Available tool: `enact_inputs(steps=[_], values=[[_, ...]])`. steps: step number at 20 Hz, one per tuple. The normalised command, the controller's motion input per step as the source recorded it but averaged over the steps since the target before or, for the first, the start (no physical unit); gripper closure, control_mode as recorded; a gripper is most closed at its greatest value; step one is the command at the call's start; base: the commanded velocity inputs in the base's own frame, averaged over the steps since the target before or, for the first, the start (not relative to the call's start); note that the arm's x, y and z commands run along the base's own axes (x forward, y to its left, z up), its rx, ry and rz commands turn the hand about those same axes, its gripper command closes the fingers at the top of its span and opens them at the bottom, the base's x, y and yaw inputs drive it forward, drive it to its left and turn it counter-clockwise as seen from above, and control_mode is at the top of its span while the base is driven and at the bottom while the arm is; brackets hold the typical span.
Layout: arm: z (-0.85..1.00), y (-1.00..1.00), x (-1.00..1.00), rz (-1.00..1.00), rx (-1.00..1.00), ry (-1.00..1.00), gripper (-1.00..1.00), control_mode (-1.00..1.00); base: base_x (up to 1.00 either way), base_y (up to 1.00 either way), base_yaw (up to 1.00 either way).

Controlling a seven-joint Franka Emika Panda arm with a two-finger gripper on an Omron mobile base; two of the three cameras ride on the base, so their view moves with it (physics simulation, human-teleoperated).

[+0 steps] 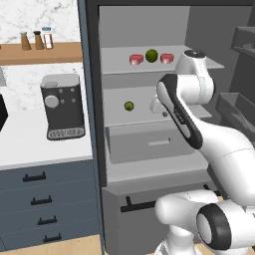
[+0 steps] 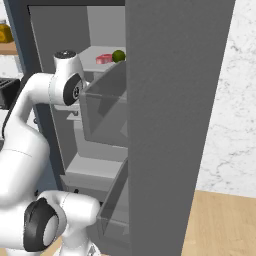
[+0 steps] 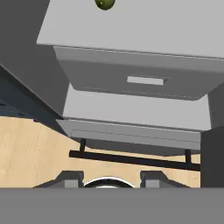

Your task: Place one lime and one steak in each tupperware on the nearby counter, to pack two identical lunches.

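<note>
At the far left of the left base view a white counter [image 1: 30,144] runs over blue-grey drawers with black bar handles, well off to the left of the gripper [image 3: 111,179]; a dark coffee machine [image 1: 62,105] stands on it, and above it a wooden shelf [image 1: 42,52] carries three small bottles against a marbled wall. Right of the counter stands an open grey fridge [image 1: 149,89]. The arm reaches into it, and the hand looks down over the middle shelf — its fingertips [image 3: 69,179] show only as dark stubs at the bottom of the hand view, standing well apart, with nothing between them. One lime [image 1: 129,105] sits alone on the middle shelf, ahead of the gripper and a little to its left. On the shelf above, a second lime [image 1: 151,55] rests between two steak pieces [image 1: 136,59] — one just left of it, one just right. Below the gripper are a grey drawer [image 3: 135,81] and wooden floor [image 3: 26,148].
</note>
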Motion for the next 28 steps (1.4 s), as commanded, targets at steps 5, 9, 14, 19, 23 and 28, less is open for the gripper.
enact_inputs(steps=[5, 9, 14, 19, 23, 28], values=[[0.25, 0.00, -0.06, -0.02, 0.00, -0.28, -1.00, -1.00, 0.00, 0.00, 0.00], [0.79, -0.04, -0.09, -0.04, 0.00, -0.59, -1.00, -1.00, 0.00, 0.00, 0.00], [0.61, -0.31, 0.13, -0.06, 0.00, -0.52, -1.00, -1.00, 0.00, 0.00, 0.00], [0.73, -0.16, 0.65, -0.13, 0.02, -0.24, -1.00, -1.00, 0.00, 0.00, 0.00], [0.80, 0.00, 0.74, -0.16, 0.05, -0.01, -1.00, -1.00, 0.00, 0.00, 0.00], [-0.02, 0.00, 0.96, -0.05, 0.02, 0.14, -1.00, -1.00, 0.00, 0.00, 0.00]])
